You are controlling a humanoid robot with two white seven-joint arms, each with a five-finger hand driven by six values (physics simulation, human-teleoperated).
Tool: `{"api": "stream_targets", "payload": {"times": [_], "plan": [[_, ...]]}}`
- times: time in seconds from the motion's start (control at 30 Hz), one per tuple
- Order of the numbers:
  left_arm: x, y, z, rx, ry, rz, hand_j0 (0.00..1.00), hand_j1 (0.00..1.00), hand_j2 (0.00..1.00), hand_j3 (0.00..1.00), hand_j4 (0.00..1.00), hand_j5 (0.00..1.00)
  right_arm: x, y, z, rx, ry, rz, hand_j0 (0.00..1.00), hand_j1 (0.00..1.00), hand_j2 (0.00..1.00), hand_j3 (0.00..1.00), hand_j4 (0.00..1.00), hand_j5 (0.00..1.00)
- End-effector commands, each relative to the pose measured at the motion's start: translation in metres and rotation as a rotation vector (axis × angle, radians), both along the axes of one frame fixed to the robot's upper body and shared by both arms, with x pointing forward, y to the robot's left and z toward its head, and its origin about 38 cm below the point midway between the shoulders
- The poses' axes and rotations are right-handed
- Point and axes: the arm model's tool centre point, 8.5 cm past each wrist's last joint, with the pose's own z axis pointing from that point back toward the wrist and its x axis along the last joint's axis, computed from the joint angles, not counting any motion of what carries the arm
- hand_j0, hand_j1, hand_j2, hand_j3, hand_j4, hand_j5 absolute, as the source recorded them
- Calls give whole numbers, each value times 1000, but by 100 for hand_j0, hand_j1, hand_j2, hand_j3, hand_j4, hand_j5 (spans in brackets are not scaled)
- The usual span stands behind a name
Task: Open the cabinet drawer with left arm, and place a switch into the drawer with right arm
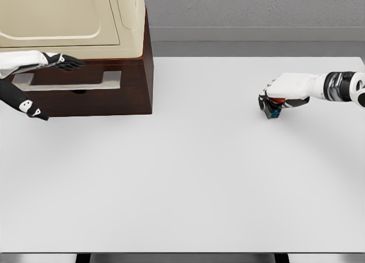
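Note:
A cabinet with a cream top (68, 17) and a dark brown drawer front (91, 94) stands at the table's far left. A silver bar handle (68, 81) runs across the drawer front, which sits flush with the cabinet body. My left hand (67, 61) hovers just above the handle at the drawer's upper edge, its dark fingers stretched out and holding nothing. At the right, a small black switch (272, 110) with blue and red parts rests on the table. My right hand (279, 97) curls down over it from above, fingers wrapped on it.
The white table (182, 177) spreads wide between cabinet and switch. My left thumb (28, 106) hangs in front of the drawer's left part. A grey wall and floor strip lie behind the table's far edge.

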Motion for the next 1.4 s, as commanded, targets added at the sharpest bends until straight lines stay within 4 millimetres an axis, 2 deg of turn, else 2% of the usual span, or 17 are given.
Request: {"api": "stream_targets", "payload": {"times": [0.0, 0.5, 0.73, 1.0, 1.07, 1.37], "plan": [[1, 1, 1, 8, -5, 6, 100, 100, 100, 100, 100, 100, -1, 3, 3, 7, -6, 10, 56, 56, 56, 56, 56, 56], [4, 0, -3, 20, -7, 8, 100, 100, 100, 100, 100, 100, -8, 24, 22, 46, -37, 106, 55, 55, 55, 55, 55, 55], [7, 3, -12, 28, 6, 18, 100, 100, 100, 100, 100, 100, -19, 49, 38, 52, -83, 197, 55, 55, 55, 55, 55, 55], [10, 4, -24, 40, 21, 24, 100, 100, 100, 100, 100, 100, -27, 68, 50, 63, -119, 260, 55, 55, 55, 55, 55, 55], [10, 6, -27, 41, 26, 32, 100, 100, 100, 100, 100, 100, -27, 71, 54, 64, -129, 267, 55, 55, 55, 55, 55, 55], [12, 12, -28, 41, 30, 49, 100, 100, 100, 100, 100, 100, -28, 106, 73, 157, -148, 341, 55, 55, 55, 55, 55, 55]]}}
